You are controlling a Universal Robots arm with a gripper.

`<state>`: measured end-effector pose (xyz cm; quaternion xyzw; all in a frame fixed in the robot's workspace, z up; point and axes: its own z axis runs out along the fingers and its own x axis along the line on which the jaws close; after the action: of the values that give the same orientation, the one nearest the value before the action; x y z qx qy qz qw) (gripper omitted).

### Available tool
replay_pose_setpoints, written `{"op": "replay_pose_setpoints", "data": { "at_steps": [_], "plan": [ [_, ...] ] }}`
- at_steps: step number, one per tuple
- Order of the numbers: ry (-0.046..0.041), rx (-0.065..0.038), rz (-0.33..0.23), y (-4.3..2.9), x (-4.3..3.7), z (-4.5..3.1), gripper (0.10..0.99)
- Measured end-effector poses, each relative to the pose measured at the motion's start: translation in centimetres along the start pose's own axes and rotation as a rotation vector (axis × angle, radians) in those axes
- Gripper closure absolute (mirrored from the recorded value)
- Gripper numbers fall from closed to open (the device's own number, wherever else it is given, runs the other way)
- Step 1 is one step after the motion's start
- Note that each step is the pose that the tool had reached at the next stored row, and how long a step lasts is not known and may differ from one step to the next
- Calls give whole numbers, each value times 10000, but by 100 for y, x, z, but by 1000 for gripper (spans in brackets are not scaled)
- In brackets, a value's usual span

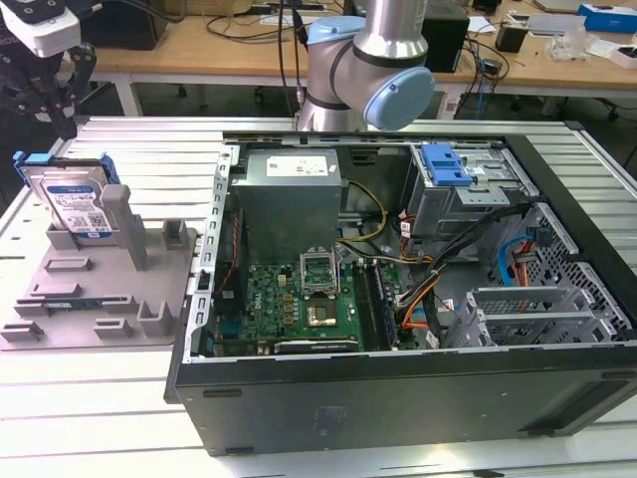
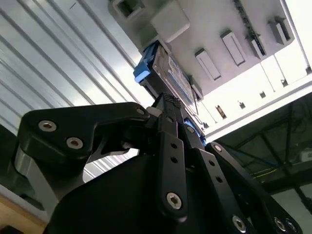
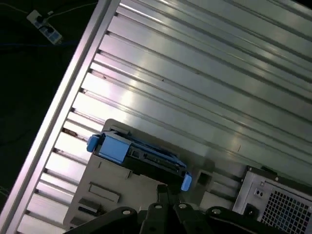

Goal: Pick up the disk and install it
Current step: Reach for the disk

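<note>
Slatted aluminium table (image 1: 90, 398): grey fixture (image 1: 90, 299) beside open computer case (image 1: 398, 398).

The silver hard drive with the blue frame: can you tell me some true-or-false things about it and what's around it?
1. The silver rectangular hard drive with a blue plastic frame stands propped on the grey plastic holder. True.
2. The drive is inside the black metal computer case. False: it sits outside the case, at the exterior view's left.
3. The black gripper is close above the drive. True.
4. The case is closed up. False: it is open, and the green circuit board shows inside.
</note>
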<state>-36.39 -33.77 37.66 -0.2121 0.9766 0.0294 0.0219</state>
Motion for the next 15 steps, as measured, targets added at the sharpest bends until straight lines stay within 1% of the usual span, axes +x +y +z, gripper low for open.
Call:
{"op": "replay_pose_setpoints", "data": {
  "at_steps": [1, 3, 4, 5, 6, 7, 9, 13, 15],
  "plan": [
    [17, -21, -363, 2, -1, 2, 918],
    [41, -43, -770, 6, -3, 1, 788],
    [50, -53, -958, 7, -3, 2, 788],
    [62, -67, -1200, 8, -3, 3, 729],
    [71, -78, -1395, 9, -3, 4, 729],
    [96, -106, -1919, 8, -3, 8, 663],
    [131, -145, -2636, 8, -3, 15, 663],
    [171, -193, -3517, 8, -3, 19, 663],
    [207, -231, -4256, 8, -3, 21, 663]
  ]
}}
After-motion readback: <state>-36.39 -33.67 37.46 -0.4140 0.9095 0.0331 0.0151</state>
